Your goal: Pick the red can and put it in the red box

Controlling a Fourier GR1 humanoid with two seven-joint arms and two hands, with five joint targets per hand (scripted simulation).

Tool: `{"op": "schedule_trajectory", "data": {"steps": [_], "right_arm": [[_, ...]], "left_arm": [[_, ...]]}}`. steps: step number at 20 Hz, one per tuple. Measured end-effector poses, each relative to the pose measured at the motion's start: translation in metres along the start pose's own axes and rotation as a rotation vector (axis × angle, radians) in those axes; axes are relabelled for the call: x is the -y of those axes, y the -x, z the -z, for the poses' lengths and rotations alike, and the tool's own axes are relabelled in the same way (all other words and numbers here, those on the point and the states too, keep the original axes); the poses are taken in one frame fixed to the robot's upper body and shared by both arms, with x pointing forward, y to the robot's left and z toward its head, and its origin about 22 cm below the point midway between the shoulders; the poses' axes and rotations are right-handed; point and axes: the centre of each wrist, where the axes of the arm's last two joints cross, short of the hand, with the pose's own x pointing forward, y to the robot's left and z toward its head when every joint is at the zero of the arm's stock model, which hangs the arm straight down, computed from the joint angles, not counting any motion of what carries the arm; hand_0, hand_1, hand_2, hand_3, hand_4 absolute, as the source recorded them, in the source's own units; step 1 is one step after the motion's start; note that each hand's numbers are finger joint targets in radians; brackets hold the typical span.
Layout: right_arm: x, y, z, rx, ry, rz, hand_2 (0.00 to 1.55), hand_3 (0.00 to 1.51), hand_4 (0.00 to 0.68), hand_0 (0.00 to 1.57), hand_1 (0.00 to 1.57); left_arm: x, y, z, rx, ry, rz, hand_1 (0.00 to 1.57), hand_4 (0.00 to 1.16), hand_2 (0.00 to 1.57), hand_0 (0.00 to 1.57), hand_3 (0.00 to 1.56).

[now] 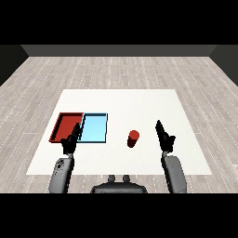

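A red can (pixel 133 138) is standing upright on the white table (pixel 139 100), out in the open to the right of two trays and touched by neither hand. The light blue tray (pixel 94 128) is lying nearest to it, and the red tray (pixel 67 126), the can's destination, is sitting just beyond, the two trays side by side at the table's left.

The right hand (pixel 163 135) is hovering near the can on its right, fingers straight and pointing away across the table, holding nothing and standing apart from the can. The left hand (pixel 72 139) is hanging over the near edge of the trays, roughly where red meets blue, its fingers likewise straight and empty.

By the look of it, the job is at its opening step: the reach toward the can, with no grasp yet made. The right hand appears the better placed for the pick. The next move is calling for that hand to slide left until the can sits between thumb and fingers, then curl round it. After that, the carry will be crossing over the blue tray to reach the red one, so the can needs lifting clear of the tray walls on the way.
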Motion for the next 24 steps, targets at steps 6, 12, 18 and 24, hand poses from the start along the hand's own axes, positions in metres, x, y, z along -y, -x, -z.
{"op": "schedule_trajectory", "data": {"steps": [6,12,18,24], "right_arm": [[-0.002,0.007,-0.025,-0.017,0.008,-0.008,0.0,0.0,0.0,0.0,0.0],[-0.008,0.003,-0.037,0.199,-0.056,0.121,0.0,0.0,0.0,0.0,0.0],[0.003,0.014,-0.049,0.255,-0.073,0.144,0.0,0.0,0.0,0.0,0.0],[-0.002,0.016,-0.048,0.268,-0.071,0.152,0.0,0.0,0.0,0.0,0.0]], "left_arm": [[0.001,-0.007,0.001,0.006,-0.033,-0.01,0.0,0.0,0.0,0.0,0.0],[0.006,-0.019,-0.002,0.297,-0.061,-0.075,0.0,0.0,0.0,0.0,0.0],[0.004,-0.008,-0.005,0.377,-0.071,-0.097,0.0,0.0,0.0,0.0,0.0],[0.008,-0.005,-0.004,0.402,-0.069,-0.1,0.0,0.0,0.0,0.0,0.0]]}}
